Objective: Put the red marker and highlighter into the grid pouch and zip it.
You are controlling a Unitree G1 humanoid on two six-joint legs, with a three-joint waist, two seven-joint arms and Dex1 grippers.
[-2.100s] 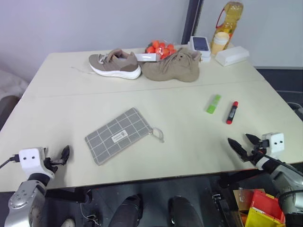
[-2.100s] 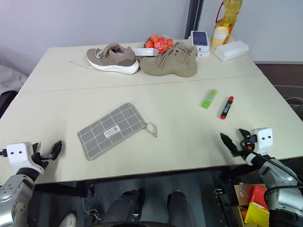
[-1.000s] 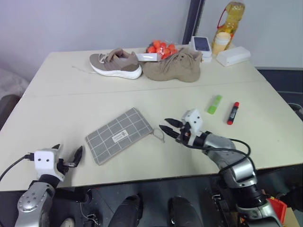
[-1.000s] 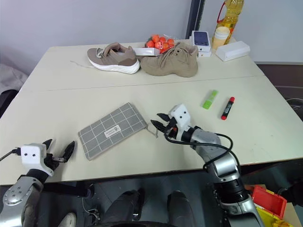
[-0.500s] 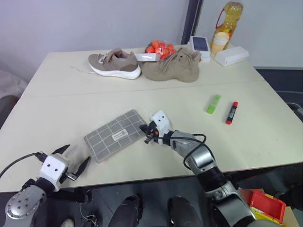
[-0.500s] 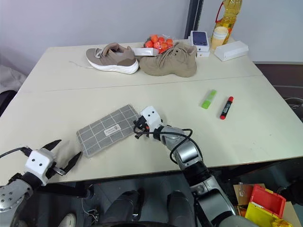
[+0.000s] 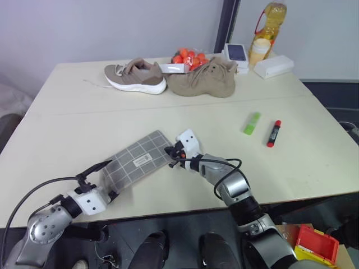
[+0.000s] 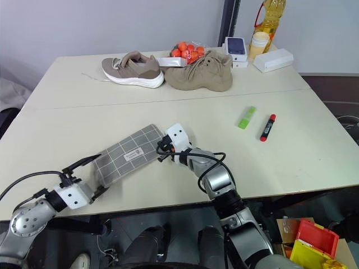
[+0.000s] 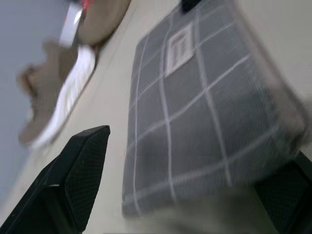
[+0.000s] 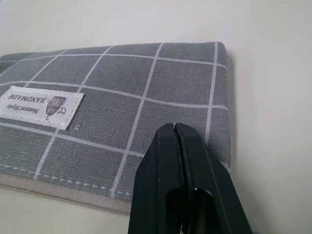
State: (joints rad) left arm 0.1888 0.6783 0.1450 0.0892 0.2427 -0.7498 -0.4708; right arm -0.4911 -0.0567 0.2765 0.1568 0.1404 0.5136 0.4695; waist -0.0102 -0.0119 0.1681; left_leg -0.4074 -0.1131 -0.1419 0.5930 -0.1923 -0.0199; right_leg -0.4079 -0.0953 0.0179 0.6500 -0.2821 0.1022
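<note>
Both arms have swung inward from the lower corners of the head view to the grid pouch point(image 7: 138, 163), which lies left of centre on the table point(image 7: 303, 162) much as it did before. Nearest the camera, at the lower left, the left gripper point(image 7: 104, 179) has reached the pouch's near left end with its fingers point(image 9: 80, 168) spread wide on either side of that end; whether they touch the fabric cannot be told. A little farther in, near the frame's centre, the right gripper point(image 7: 171, 153) sits at the pouch's right end, its fingers point(image 10: 183, 183) pressed together at the corner where the zipper pull lay; the pull itself is hidden under them, so whether it is pinched cannot be told. Farther off, right of centre, the light green highlighter point(image 7: 252, 123) and the red marker point(image 7: 274, 133) lie just beside each other, untouched and well apart from the pouch. Along the far edge stand two tan shoes point(image 7: 171, 76), a pack of red fruit point(image 7: 188, 56) and an oil bottle point(image 7: 271, 19). Judging by this, the step in hand is opening the pouch: the next move calls for the left fingers to close and hold that end down while the right draws the zipper along the top edge, before either pen is fetched
</note>
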